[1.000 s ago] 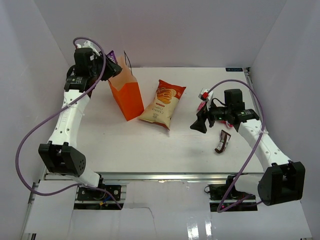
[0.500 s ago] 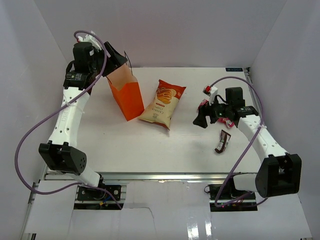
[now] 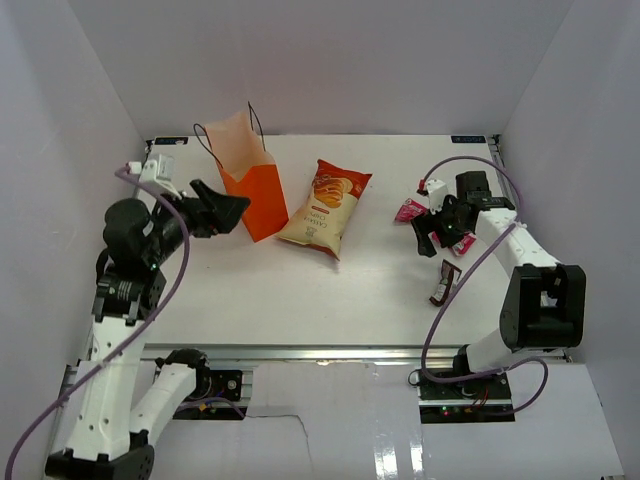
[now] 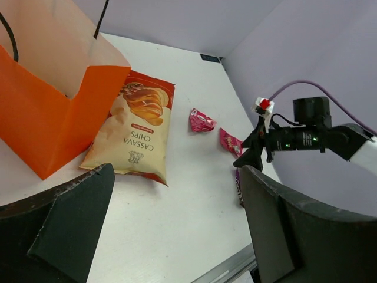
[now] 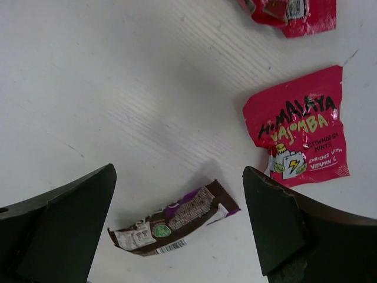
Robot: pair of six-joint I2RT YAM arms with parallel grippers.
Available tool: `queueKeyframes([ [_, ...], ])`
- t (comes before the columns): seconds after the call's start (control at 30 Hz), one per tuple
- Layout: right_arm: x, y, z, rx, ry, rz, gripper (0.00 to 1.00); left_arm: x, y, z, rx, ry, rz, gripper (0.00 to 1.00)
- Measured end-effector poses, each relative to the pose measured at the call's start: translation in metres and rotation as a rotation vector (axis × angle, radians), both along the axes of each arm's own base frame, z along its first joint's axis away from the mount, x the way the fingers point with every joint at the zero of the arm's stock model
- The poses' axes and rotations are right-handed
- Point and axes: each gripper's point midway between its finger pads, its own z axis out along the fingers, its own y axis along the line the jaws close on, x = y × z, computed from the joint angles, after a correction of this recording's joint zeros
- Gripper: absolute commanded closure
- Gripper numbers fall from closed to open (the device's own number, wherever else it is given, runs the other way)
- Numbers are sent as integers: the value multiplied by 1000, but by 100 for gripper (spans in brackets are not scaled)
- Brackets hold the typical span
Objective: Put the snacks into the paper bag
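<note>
The orange paper bag [image 3: 256, 190] stands upright at the back left, and it also shows in the left wrist view [image 4: 41, 127]. The orange-red and cream chip bag [image 3: 325, 205] lies flat just right of it. My left gripper [image 3: 230, 210] is open and empty, just left of the paper bag's front. My right gripper [image 3: 426, 240] is open and empty above a dark brown packet [image 5: 177, 223], with one pink packet [image 5: 303, 138] to its right and another [image 5: 288, 12] further away. The silvery-blue and dark multicoloured packets are out of view.
White walls enclose the table on the left, back and right. A metal rail [image 3: 320, 352] runs along the near edge. The right arm [image 4: 312, 135] reaches over the packets near the right wall.
My left gripper has moved from above the paper bag's mouth to its near-left side, and the dark packet it held no longer shows. My right gripper shifted right, over the small packets.
</note>
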Motion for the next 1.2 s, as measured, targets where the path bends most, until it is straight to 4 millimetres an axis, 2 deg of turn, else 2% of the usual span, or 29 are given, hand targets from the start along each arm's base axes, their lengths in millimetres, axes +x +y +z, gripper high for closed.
queueKeyframes([
  [0.1, -4, -17, -13, -48, 78, 13, 12, -23, 2, -25, -21, 11, 2, 2],
  [0.23, -19, -31, -23, -61, 192, -127, 14, -34, 4, -72, -52, 109, 21, 2],
  [0.37, -43, -36, -27, -57, 260, -311, 12, -39, 5, -97, -69, 174, 38, 2],
  [0.5, -69, -42, -41, -72, 356, -495, 11, -41, 5, -99, -74, 178, 40, 2],
  [0.63, -81, -51, -57, -95, 431, -619, 13, -41, 5, -100, -73, 181, 40, 2],
  [0.73, -82, -59, -63, -79, 464, -689, 24, -41, 5, -102, -73, 184, 40, 2],
  [0.77, -82, -61, -65, -71, 475, -705, 33, -41, 5, -104, -73, 189, 40, 2],
  [0.83, -82, -64, -70, -59, 495, -728, 40, -41, 5, -109, -71, 200, 41, 2],
  [0.87, -82, -64, -72, -54, 504, -733, 48, -41, 5, -110, -71, 201, 41, 2],
  [0.93, -82, -64, -76, -39, 519, -738, 58, -43, 6, -111, -70, 204, 43, 2],
  [1.03, -79, -63, -77, -12, 519, -730, 67, -46, 7, -108, -71, 190, 49, 2],
  [1.07, -78, -62, -76, -1, 515, -726, 74, -48, 8, -107, -72, 185, 50, 2],
  [1.2, -69, -56, -69, 46, 473, -683, 78, -54, 9, -103, -77, 166, 52, 2],
])
